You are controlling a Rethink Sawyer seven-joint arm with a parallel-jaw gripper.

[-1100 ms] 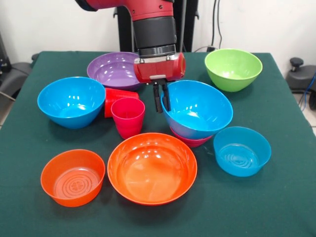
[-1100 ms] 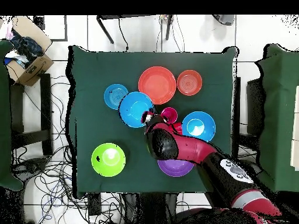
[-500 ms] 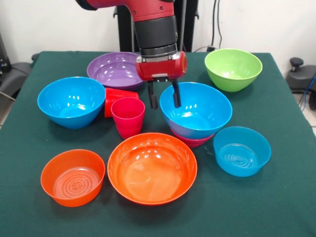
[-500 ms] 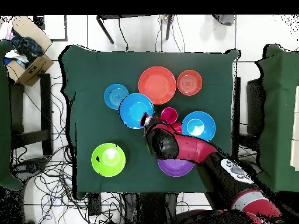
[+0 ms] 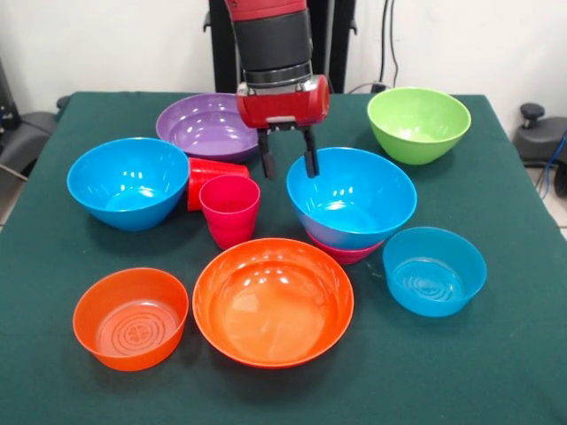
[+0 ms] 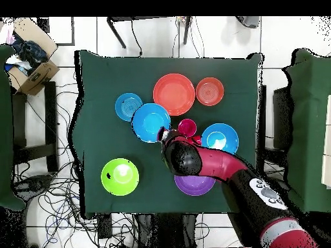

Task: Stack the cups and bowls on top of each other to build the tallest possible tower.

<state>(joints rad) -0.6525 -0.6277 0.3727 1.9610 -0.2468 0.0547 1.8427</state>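
Progress judged slight: one nested pair so far, everything else single on the green table point(image 5: 514, 372).

Going left to right in the front view:

- Far left: big blue bowl point(image 5: 128, 181), alone and upright; small orange bowl point(image 5: 131, 317) in front of it, ringed bottom showing, empty.
- Next: red cup point(image 5: 211, 174) lying on its side, touching the pink cup point(image 5: 230, 209), which stands upright, mouth up. Neither stacked.
- Behind them: purple bowl point(image 5: 205, 126), empty.
- Centre front: large orange bowl point(image 5: 273, 300), empty.
- Centre: gripper point(image 5: 287, 165) hanging above the far-left rim of the second blue bowl point(image 5: 353, 197), fingers apart, nothing between them, clear of the bowl.
- Under that blue bowl: magenta bowl point(image 5: 344, 251), only its lower edge visible; the sole stacked pair, the start of the tower.
- Right front: light blue bowl point(image 5: 434, 270), alone.
- Right rear: green bowl point(image 5: 418, 123), well apart from the rest.

Left to do, as judged: six bowls and both cups to add to the pair; red cup to be righted first.
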